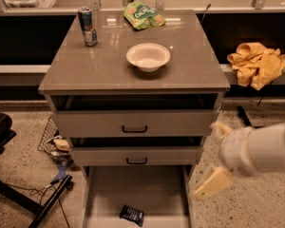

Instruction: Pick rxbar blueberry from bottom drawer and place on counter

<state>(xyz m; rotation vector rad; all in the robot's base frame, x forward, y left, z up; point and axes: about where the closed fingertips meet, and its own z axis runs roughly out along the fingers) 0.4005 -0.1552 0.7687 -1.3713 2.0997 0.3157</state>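
Topping a three-drawer cabinet on a speckled floor, the smooth glossy grey-brown counter (194, 65) carries a blue-and-silver drink can (88, 26) far left, a green snack bag (143, 15) far centre and a round white bowl (148, 57) mid-slab. Crumpled yellow cloth (256, 63) on the right ledge. Wide shallow grey-beige bottom drawer (104, 194) stands pulled out; the small navy-blue rxbar blueberry (132, 214) lies flat on its pale floor, near edge. Cream-coloured gripper (216, 175) hangs right of the drawer, outside it, well apart from the bar; spread fully open.
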